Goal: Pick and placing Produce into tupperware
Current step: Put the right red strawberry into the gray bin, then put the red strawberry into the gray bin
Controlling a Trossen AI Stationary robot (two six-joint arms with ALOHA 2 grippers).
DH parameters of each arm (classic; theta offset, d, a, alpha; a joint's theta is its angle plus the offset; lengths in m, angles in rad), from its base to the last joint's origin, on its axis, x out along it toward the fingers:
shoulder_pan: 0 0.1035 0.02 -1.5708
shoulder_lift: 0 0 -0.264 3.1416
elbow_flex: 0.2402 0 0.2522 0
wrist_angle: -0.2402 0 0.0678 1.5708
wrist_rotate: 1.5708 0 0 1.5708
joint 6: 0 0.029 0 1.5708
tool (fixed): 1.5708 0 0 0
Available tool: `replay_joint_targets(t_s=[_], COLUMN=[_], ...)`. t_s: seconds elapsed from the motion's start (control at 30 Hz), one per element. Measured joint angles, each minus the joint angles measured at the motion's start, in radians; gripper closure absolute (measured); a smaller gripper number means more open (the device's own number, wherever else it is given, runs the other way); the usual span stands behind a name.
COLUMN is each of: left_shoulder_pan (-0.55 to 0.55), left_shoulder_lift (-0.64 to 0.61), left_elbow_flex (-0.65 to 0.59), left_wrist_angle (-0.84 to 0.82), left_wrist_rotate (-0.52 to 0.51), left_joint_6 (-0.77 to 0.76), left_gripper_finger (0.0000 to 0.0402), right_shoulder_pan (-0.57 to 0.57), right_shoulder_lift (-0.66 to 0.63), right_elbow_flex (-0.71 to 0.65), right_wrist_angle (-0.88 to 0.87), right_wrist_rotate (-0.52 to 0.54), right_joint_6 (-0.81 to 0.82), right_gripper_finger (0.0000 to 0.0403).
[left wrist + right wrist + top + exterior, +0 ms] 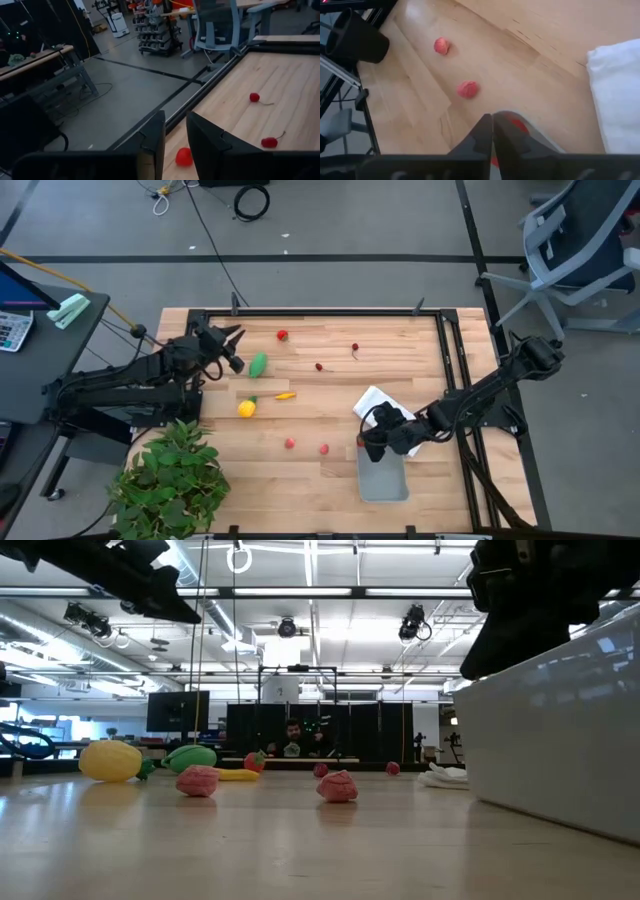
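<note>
My right gripper (368, 442) hangs over the far end of the pale grey tupperware (384, 478), shut on a small red piece (519, 125). In the low view it sits just (520, 610) above the tupperware's wall (560, 730). My left gripper (234, 346) is open and raised (175, 127) near the table's far left corner, beside the green oval (258, 364). Lying on the wood are a yellow lemon (246, 408), a thin orange piece (286, 395), a red berry (282, 335), two cherries (354, 348) (319, 366) and two pinkish-red pieces (290, 443) (324, 449). My right gripper pinches the small red piece (519, 125) between its two fingers, which come from above and slant toward the table's left. The fingers hide most of the piece, so only its red edges show beside them. It is lifted clear of the table, over the tupperware's far end.
A white cloth (385, 402) lies just beyond the tupperware, under the right arm. A large leafy plant (170, 475) stands at the near left corner. A black frame rail (330, 312) runs along the far edge. Bare wood lies in the table's middle.
</note>
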Motion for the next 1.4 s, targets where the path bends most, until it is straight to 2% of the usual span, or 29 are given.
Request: replay_joint_targets(t_s=[0.27, 0.5, 0.8, 1.03, 1.17, 1.4], left_shoulder_pan=[0.0, 0.0, 0.0, 0.0, 0.0, 0.0], left_shoulder_lift=[0.0, 0.0, 0.0, 0.002, 0.007, 0.007], left_elbow_flex=[0.0, 0.0, 0.0, 0.0, 0.0, 0.001], left_wrist_angle=[0.019, 0.021, -0.006, 0.01, 0.017, -0.048], left_wrist_rotate=[0.0, 0.0, 0.0, 0.0, 0.0, 0.0], left_joint_6=[0.002, 0.002, -0.013, -0.008, 0.032, -0.009], left_gripper_finger=[0.0317, 0.0314, 0.0323, 0.0312, 0.0311, 0.0321], right_shoulder_pan=[-0.001, -0.002, -0.06, -0.158, -0.217, -0.322], right_shoulder_lift=[0.044, 0.014, -0.061, -0.118, -0.131, -0.092], right_elbow_flex=[0.0, 0.0, 0.0, 0.0, 0.0, 0.0], right_wrist_angle=[0.0, -0.003, 0.0, 0.008, 0.012, 0.026], right_wrist_rotate=[0.005, 0.015, 0.035, 0.242, 0.306, 0.314], right_joint_6=[0.004, -0.012, -0.295, -0.553, -0.55, -0.505], right_gripper_finger=[0.0365, 0.0349, 0.0349, 0.035, 0.035, 0.035])
